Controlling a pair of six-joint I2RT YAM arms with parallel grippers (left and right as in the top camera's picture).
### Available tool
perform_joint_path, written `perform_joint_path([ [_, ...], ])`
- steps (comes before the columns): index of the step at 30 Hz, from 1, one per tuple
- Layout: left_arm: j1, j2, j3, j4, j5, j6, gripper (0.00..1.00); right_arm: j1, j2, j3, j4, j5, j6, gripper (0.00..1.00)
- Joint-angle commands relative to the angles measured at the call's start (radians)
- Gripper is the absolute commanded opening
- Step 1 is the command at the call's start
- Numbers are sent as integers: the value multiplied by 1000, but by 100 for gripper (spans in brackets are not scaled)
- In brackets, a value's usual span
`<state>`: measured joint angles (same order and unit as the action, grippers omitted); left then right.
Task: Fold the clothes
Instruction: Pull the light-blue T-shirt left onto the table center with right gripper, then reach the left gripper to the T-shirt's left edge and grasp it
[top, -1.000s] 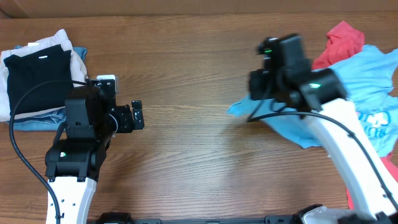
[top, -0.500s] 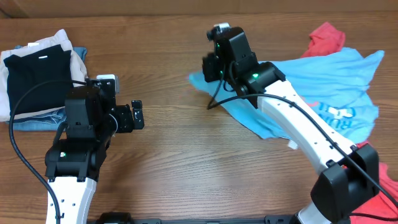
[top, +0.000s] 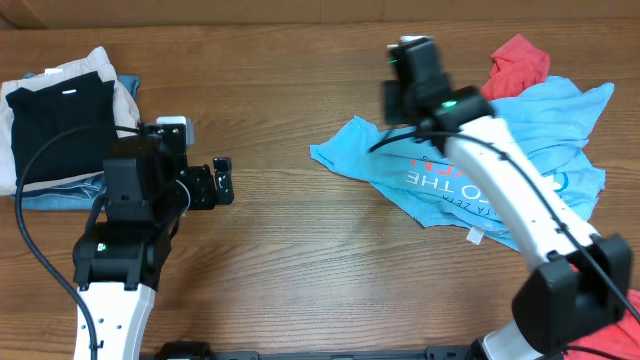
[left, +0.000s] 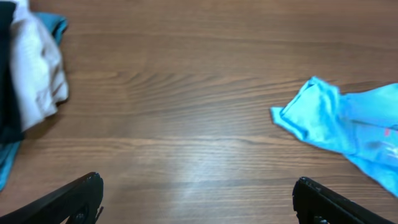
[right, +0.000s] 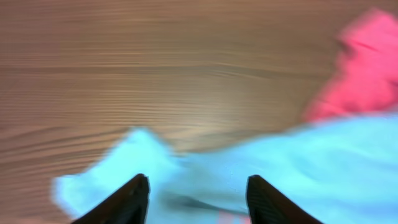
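The sky-blue T-shirt (top: 560, 130) lies rumpled right of centre on the surface (top: 300, 270), with a coral-red garment (top: 520, 60) at its upper edge. The left jaws are spread wide and empty. The right jaws are parted over the shirt's upper-left edge. The shirt should be flattened fully before any fold is made.

T-shirt (top: 560, 135): sky-blue, short-sleeved, white and red lettering facing up, only partly legible. Unfolded, spread loose and wrinkled across right half of tabletop (top: 300, 260), one corner pointing toward centre. Coral-red garment (top: 518, 62): bunched, far right, touching shirt's far edge.
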<state>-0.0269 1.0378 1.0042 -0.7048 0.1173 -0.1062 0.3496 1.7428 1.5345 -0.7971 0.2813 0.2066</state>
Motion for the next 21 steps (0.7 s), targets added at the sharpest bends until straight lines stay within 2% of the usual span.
perform_joint_path([
  [1, -20, 43, 27, 22, 96, -14, 100, -76, -100, 25, -75, 84, 2, 57],
  [6, -135, 150, 27, 69, 112, -14, 100, -198, -126, 25, -230, 84, 34, 61],
  [9, -264, 264, 27, 138, 112, -16, 100, -292, -144, 25, -283, 74, 83, 65],
  [14, -403, 451, 27, 285, 110, -127, 100, -407, -180, 25, -311, -32, 82, 69],
  [21, -492, 695, 27, 531, 146, -255, 100, -469, -197, 25, -351, -59, 82, 69],
])
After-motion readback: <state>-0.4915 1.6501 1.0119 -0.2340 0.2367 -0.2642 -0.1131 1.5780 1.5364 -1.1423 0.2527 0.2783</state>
